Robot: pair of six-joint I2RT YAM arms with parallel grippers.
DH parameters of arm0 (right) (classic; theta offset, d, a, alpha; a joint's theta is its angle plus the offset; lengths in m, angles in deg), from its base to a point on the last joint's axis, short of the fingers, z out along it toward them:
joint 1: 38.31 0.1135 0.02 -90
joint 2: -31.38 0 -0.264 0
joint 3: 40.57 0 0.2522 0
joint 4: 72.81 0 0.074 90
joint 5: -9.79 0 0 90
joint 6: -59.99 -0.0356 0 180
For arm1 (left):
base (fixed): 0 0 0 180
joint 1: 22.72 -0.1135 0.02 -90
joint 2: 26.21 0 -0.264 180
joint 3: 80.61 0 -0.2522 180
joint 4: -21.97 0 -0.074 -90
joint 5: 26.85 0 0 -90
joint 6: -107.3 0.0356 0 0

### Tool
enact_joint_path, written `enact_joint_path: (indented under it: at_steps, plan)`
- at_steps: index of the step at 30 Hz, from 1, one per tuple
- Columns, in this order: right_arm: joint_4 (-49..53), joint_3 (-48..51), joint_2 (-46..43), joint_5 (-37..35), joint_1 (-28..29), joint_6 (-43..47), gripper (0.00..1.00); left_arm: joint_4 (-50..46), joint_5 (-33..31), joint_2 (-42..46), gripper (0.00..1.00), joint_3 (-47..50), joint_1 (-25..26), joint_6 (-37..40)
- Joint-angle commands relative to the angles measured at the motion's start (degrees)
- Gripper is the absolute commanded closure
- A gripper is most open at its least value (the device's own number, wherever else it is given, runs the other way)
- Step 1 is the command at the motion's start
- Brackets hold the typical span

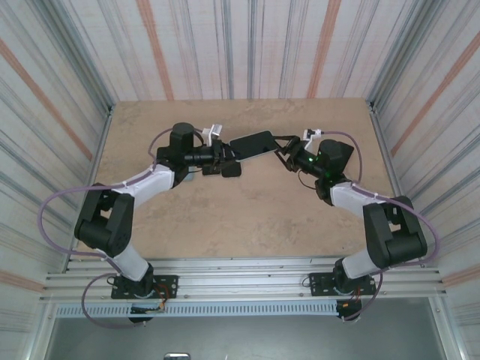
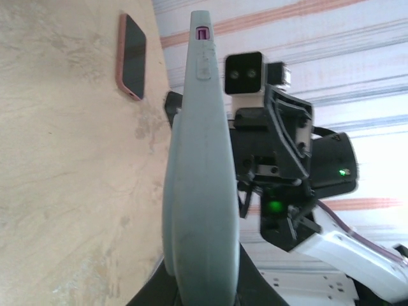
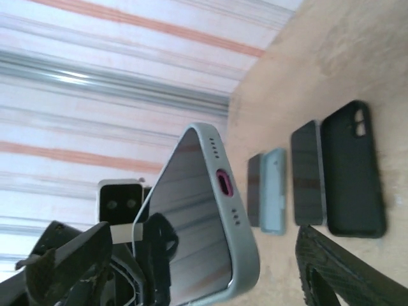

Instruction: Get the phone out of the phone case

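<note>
Bare worktop (image 1: 247, 217) runs to the near and side edges. Near the far edge's middle the left pincer (image 1: 228, 154) pinches the phone (image 1: 251, 142) aloft; the right pincer (image 1: 286, 150) stands spread round its other end. Pale grey-green case (image 3: 245, 252), glossy screen (image 3: 191, 217), magenta port (image 3: 224, 182).

Pale grey-green case (image 2: 197, 191) wraps the phone (image 3: 191, 210), which sits fully in it; dark glossy screen bare and reflecting; magenta port opening at the end edge; the pair is up off the surface, tilted.
</note>
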Motion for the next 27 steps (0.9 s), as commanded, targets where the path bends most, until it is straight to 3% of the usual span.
enact_joint_path:
  at_steps: [1,14,20,23,27]
  plan:
    - [-10.83,-0.55,2.65,4.1,0.06,-5.47,0.32,-0.74,6.45,2.29,0.93,-4.41,-0.15,-0.42]
    - [-13.86,-2.19,3.98,8.28,1.47,-7.0,0.67,-6.17,6.47,2.7,0.93,-7.31,-1.25,2.07]
    - [-17.08,-2.24,4.88,7.86,1.61,-9.67,0.84,-3.24,4.7,1.94,0.89,-7.03,-1.34,-0.9]
    - [-18.24,-2.22,5.25,7.24,1.61,-10.58,0.87,-1.5,3.41,1.7,0.82,-6.64,-1.49,-2.62]
    - [-18.44,-2.48,5.05,5.78,1.56,-11.09,0.93,-0.58,0.34,1.8,0.66,-6.3,-1.68,-4.12]
